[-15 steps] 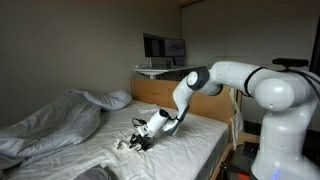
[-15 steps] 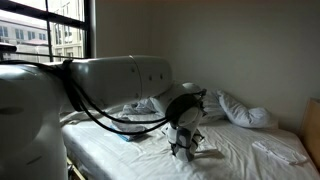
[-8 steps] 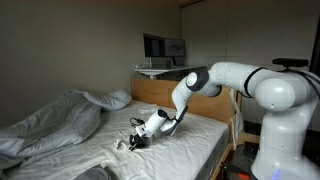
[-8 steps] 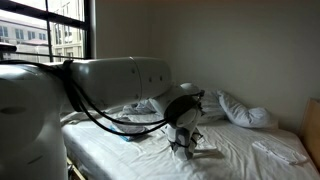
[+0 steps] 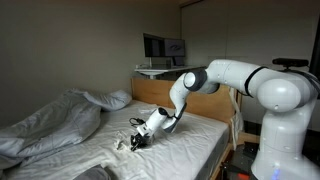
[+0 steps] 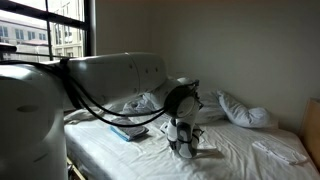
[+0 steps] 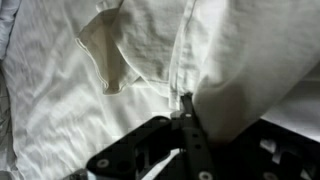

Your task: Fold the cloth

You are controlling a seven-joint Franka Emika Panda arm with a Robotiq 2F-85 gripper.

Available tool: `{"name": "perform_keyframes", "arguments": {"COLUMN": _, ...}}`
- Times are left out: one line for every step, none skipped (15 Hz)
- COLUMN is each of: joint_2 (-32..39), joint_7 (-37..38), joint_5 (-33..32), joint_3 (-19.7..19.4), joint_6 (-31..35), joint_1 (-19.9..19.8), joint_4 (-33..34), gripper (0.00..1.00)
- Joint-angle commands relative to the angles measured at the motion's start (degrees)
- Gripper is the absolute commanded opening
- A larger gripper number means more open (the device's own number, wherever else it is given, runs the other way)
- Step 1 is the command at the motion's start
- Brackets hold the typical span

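Note:
The cloth [image 7: 150,55] is white and lies on the white bed sheet, with a hem running down toward the fingertips in the wrist view. My gripper [image 7: 185,98] is shut, its black fingers pressed together on that hemmed edge, and a fold of cloth bulges up at the right of the jaws. In both exterior views the gripper [image 5: 133,143] [image 6: 181,148] is down at the mattress, pinching the cloth [image 5: 120,147] near the middle of the bed. The white fabric is hard to tell from the sheet there.
A crumpled duvet [image 5: 50,120] covers the far side of the bed. Pillows [image 6: 245,110] lie at the head and a folded white towel [image 6: 281,151] near one edge. A flat bluish object [image 6: 128,132] rests beside the arm. A wooden headboard [image 5: 150,92] stands behind.
The jaws have closed onto the cloth's edge over the last second. The arm has shifted slightly.

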Motion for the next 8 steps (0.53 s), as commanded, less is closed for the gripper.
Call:
{"name": "perform_keyframes", "arguments": {"joint_2": -5.02, "joint_7": 1.93, "joint_5": -0.57, "joint_3": -2.63, "joint_6": 0.88, "joint_1": 1.4, "joint_4": -4.69, "gripper": 0.09}}
{"name": "perform_keyframes", "arguments": {"joint_2": -5.71, "joint_7": 2.45, "joint_5": -0.43, "joint_3": -3.66, "joint_6": 1.09, "joint_1": 2.23, "joint_4": -4.86, "gripper": 0.09}}
{"name": "perform_keyframes", "arguments": {"joint_2": -6.16, "joint_7": 2.34, "joint_5": -0.51, "joint_3": -3.65, "joint_6": 1.06, "joint_1": 2.28, "joint_4": -5.41, "gripper": 0.1}}
{"name": "perform_keyframes", "arguments": {"joint_2": -6.65, "joint_7": 2.2, "joint_5": -0.56, "joint_3": -3.56, "joint_6": 1.06, "joint_1": 2.4, "joint_4": -5.88, "gripper": 0.1}}
{"name": "perform_keyframes", "arguments": {"joint_2": -6.64, "joint_7": 1.4, "joint_5": -0.9, "joint_3": -2.63, "joint_6": 1.05, "joint_1": 1.86, "joint_4": -6.14, "gripper": 0.1}}
{"name": "perform_keyframes", "arguments": {"joint_2": -6.75, "joint_7": 1.08, "joint_5": -0.91, "joint_3": -2.37, "joint_6": 1.05, "joint_1": 1.85, "joint_4": -5.86, "gripper": 0.09}}
{"name": "perform_keyframes", "arguments": {"joint_2": -6.65, "joint_7": 0.79, "joint_5": -0.83, "joint_3": -2.3, "joint_6": 1.05, "joint_1": 1.94, "joint_4": -5.09, "gripper": 0.09}}
{"name": "perform_keyframes", "arguments": {"joint_2": -6.28, "joint_7": 0.61, "joint_5": -0.49, "joint_3": -2.56, "joint_6": 1.03, "joint_1": 2.4, "joint_4": -3.39, "gripper": 0.09}}
